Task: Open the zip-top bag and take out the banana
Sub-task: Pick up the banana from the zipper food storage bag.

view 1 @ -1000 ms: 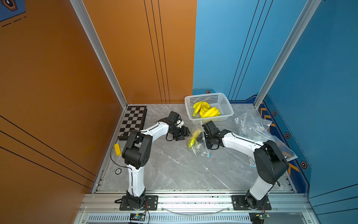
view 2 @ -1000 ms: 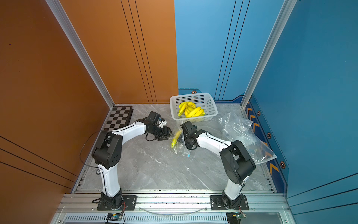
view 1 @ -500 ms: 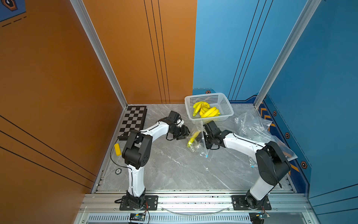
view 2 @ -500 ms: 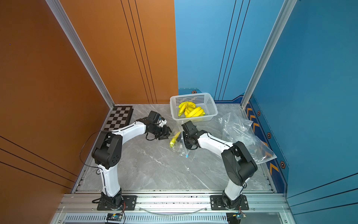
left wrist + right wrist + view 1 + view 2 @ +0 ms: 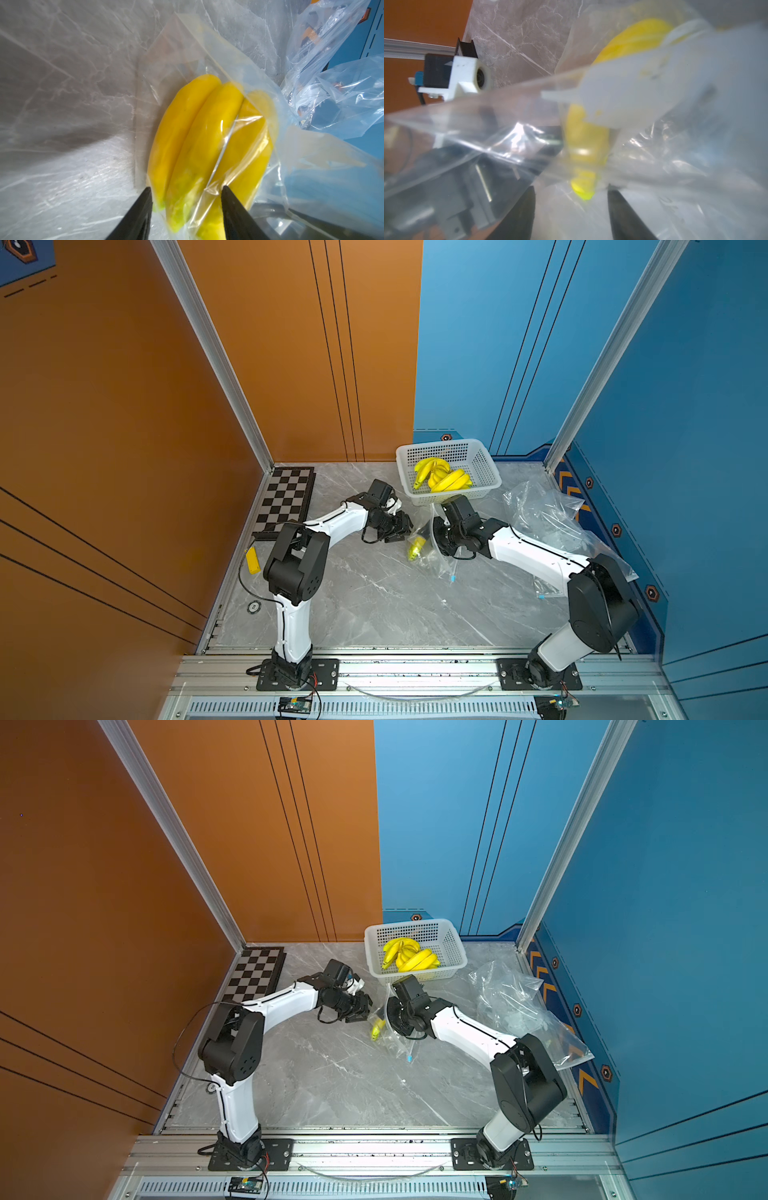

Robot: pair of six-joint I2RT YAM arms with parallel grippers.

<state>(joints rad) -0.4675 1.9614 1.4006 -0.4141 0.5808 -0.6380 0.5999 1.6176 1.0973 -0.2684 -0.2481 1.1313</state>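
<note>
Jaws of the left claw (image 5: 186, 188) have drawn in around the banana (image 5: 197, 128) tip; pinching or not, I cannot tell. It lies centre frame in both top views, partly under bag (image 5: 311, 149) film, so extraction is only starting. The right claw (image 5: 571, 190) is spread amid film. The left arm (image 5: 332, 518) and right arm (image 5: 536, 553) stretch low, converging there.

We see a clear, glossy, crinkled plastic zip-top bag (image 5: 207, 62) over a smooth, waxy-looking yellow banana bunch (image 5: 199, 128). We note the polished grey marble-look tabletop (image 5: 62, 83), a white perforated plastic basket (image 5: 486, 472) and a brushed aluminium frame rail (image 5: 415, 672).
</note>
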